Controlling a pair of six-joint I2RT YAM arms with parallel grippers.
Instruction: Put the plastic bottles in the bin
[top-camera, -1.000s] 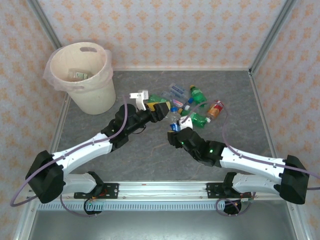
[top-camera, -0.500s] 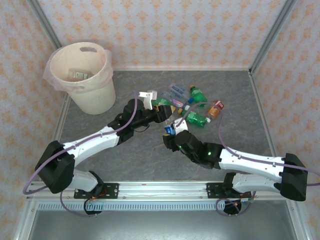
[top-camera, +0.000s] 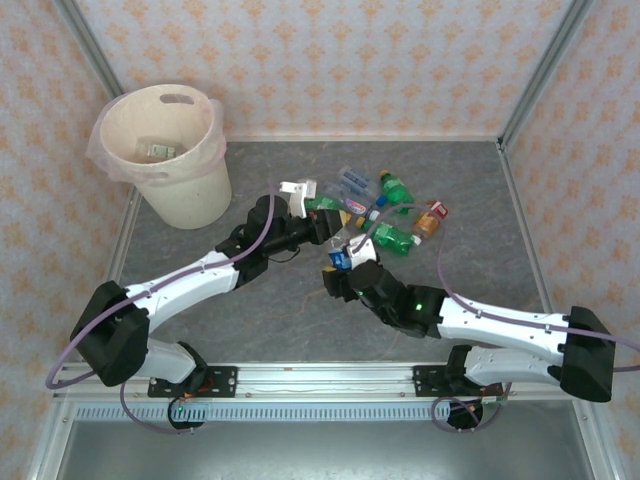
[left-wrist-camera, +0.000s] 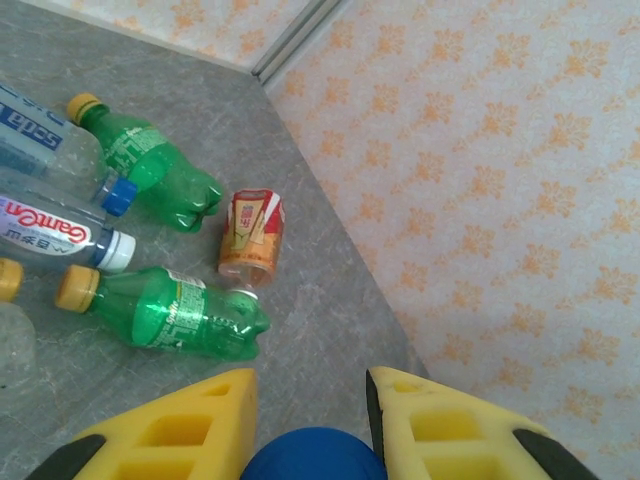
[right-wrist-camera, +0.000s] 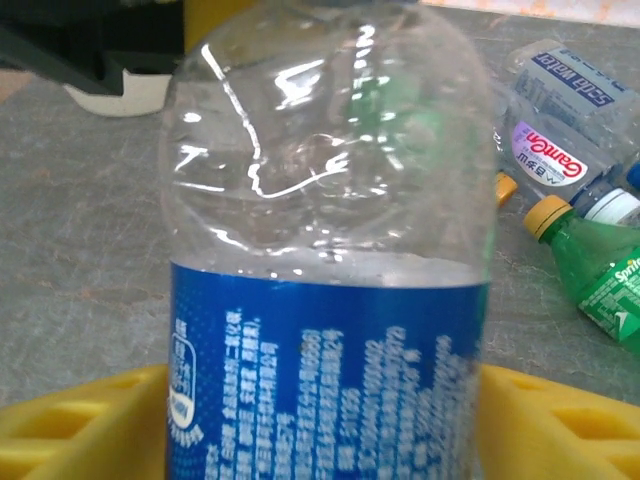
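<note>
Grip comes first: my left pincer (left-wrist-camera: 310, 405) is closed on the blue cap (left-wrist-camera: 312, 458) of a clear bottle (right-wrist-camera: 325, 250) with a blue label. The bottle stands upright between the yellow fingers of my right pincer (right-wrist-camera: 325, 410). Those fingers sit against the label on both sides, but I cannot tell whether they are squeezing or only flanking it.

The bottle is over the middle of the counter (top-camera: 290, 330), just beside the pile of other bottles (top-camera: 385, 210). It is well apart from the bin (top-camera: 190, 190) in the far left corner.

I judge the bottle to be empty and very light. Its clear wall is thin, glossy and already dented, so a hard squeeze there would crumple it or let it squirt out. The cap and neck are the stiff parts, so the left pincer has the sounder hold. Hung from the cap alone, though, the body may swing on the way to the bin. For the green bottles (left-wrist-camera: 180, 310) lying in the pile, I would likewise take the neck or the labelled band.
</note>
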